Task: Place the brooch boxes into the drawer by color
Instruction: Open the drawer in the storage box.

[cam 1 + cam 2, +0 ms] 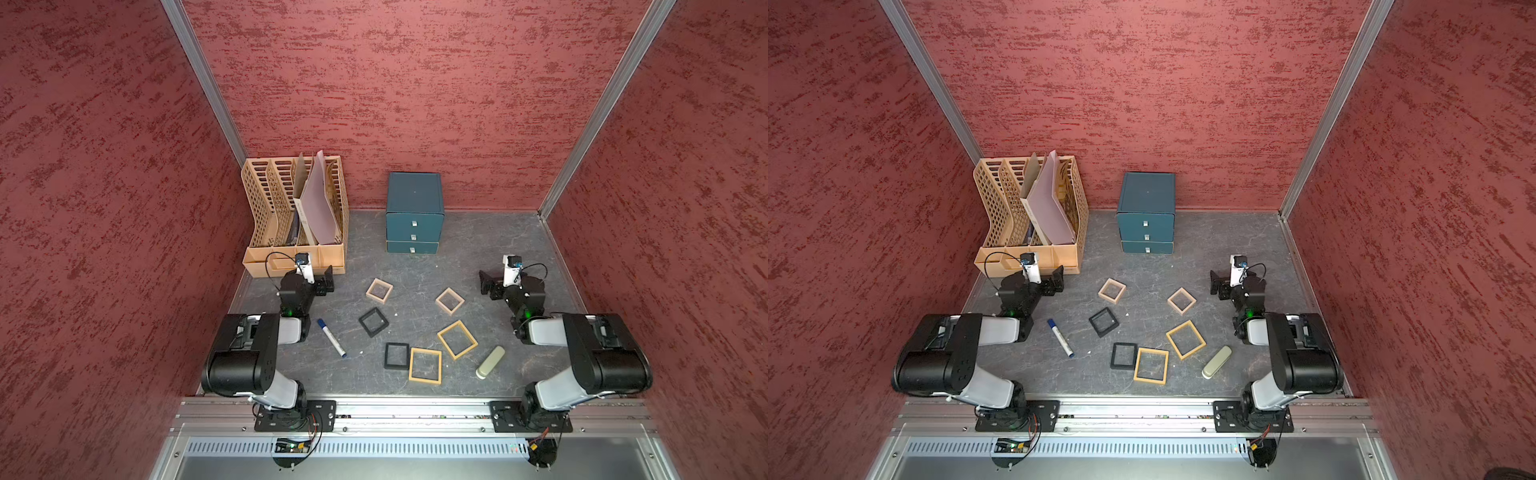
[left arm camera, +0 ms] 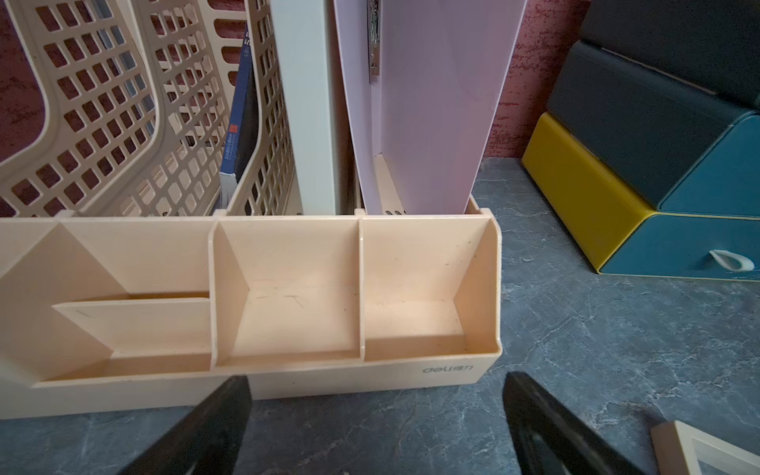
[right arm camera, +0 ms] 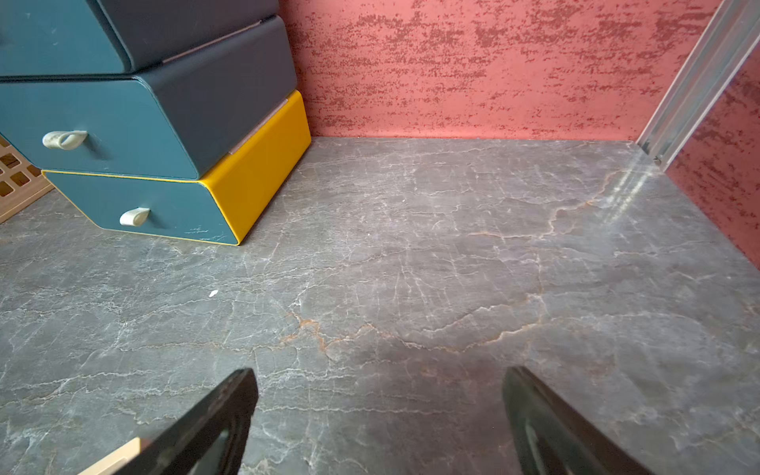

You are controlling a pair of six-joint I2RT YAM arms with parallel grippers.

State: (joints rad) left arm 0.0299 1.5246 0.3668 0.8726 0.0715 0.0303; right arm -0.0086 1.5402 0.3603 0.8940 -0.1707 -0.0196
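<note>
Nothing has gone in yet. All six brooch boxes lie flat on the table (image 1: 498, 245) in front of the chest of drawers (image 1: 414, 212), whose three drawers are shut. One pale box (image 1: 379, 290) and a second pale box (image 1: 449, 301) lie nearest it, a black box (image 1: 373, 322) and a yellow box (image 1: 457, 339) sit further out, and the front black box (image 1: 397, 356) lies hard against the front yellow box (image 1: 425, 365). The left pincer (image 1: 327, 283) hangs wide and empty by the file rack (image 1: 291, 232); the right pincer (image 1: 484, 283) is equally wide and empty over bare table. To my eye the first job is a drawer, not a box — hook a small pull (image 1: 414, 223) and draw it straight out, with the other arm steadying the chest, which looks light enough to slide. Each box then wants a pinch across one rim, not its clear middle. Come at the front black box from its free side. Leave the marker (image 1: 331, 337) and the green tube (image 1: 490, 362) alone.
</note>
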